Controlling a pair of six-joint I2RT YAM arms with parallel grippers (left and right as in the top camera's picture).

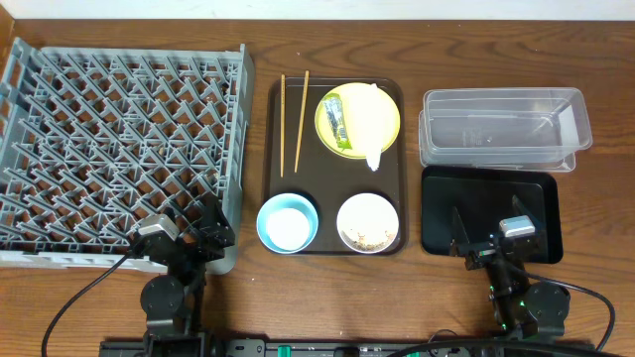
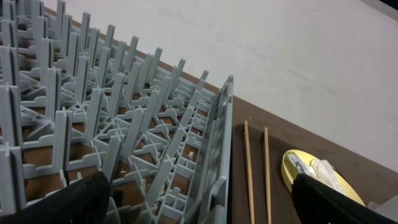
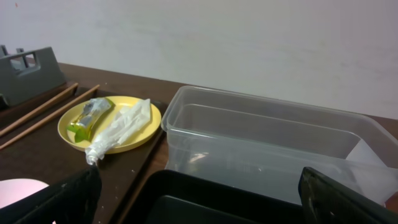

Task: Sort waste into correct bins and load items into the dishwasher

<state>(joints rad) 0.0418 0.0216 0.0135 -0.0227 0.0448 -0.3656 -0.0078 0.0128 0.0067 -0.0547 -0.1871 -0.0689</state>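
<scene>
A yellow plate (image 1: 322,127) on the dark-brown serving tray holds a green-and-yellow wrapper (image 1: 336,122) and a crumpled white napkin (image 1: 373,121); they also show in the right wrist view, wrapper (image 3: 90,115) and napkin (image 3: 121,127). Two chopsticks (image 1: 294,119) lie left of the plate. A light-blue bowl (image 1: 288,223) has something white inside. A white bowl (image 1: 368,222) holds pale crumbs. The grey-blue dish rack (image 1: 238,119) is at the left. The clear tub (image 1: 501,94) and black tray (image 1: 486,193) are at the right. My left gripper (image 1: 201,226) is open over the rack's near right corner. My right gripper (image 1: 486,223) is open over the black tray.
The dark-brown serving tray (image 1: 327,174) sits between the rack and the bins. The wall runs along the table's far edge. Cables trail from both arm bases at the front edge.
</scene>
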